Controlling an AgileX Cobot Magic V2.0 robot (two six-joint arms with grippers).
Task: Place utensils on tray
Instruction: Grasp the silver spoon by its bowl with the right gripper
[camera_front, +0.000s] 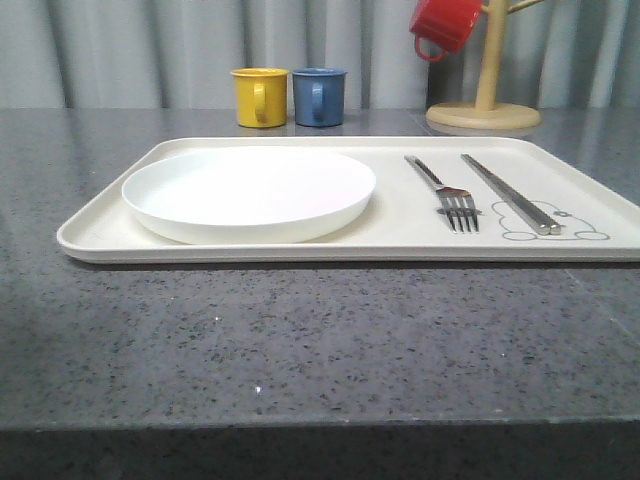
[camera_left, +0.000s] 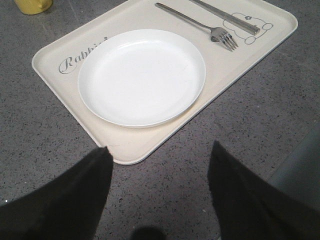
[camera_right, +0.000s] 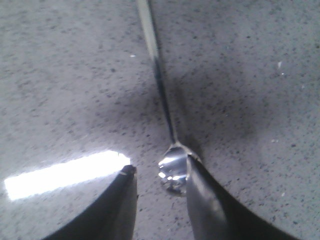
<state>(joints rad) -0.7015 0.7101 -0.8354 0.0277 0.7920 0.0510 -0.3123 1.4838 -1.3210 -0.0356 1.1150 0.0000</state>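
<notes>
The cream tray (camera_front: 100, 240) lies in the middle of the grey table. On it rest the white plate (camera_front: 250, 190) at the left, the fork (camera_front: 445, 195) and the chopsticks (camera_front: 510, 195) at the right. In the left wrist view, my left gripper (camera_left: 159, 147) hangs open over bare table just off the tray's (camera_left: 135, 145) near corner, with the plate (camera_left: 142, 75), fork (camera_left: 200, 25) and chopsticks (camera_left: 230, 17) beyond. My right gripper (camera_right: 159, 163) is open low over the table. The spoon (camera_right: 172, 170) lies flat there, its bowl below the fingers, its handle pointing away.
A yellow mug (camera_front: 260, 97) and a blue mug (camera_front: 319, 96) stand behind the tray. A red mug (camera_front: 445, 25) hangs on a wooden mug tree (camera_front: 485, 100) at the back right. Bare grey table stretches from the tray to the front edge.
</notes>
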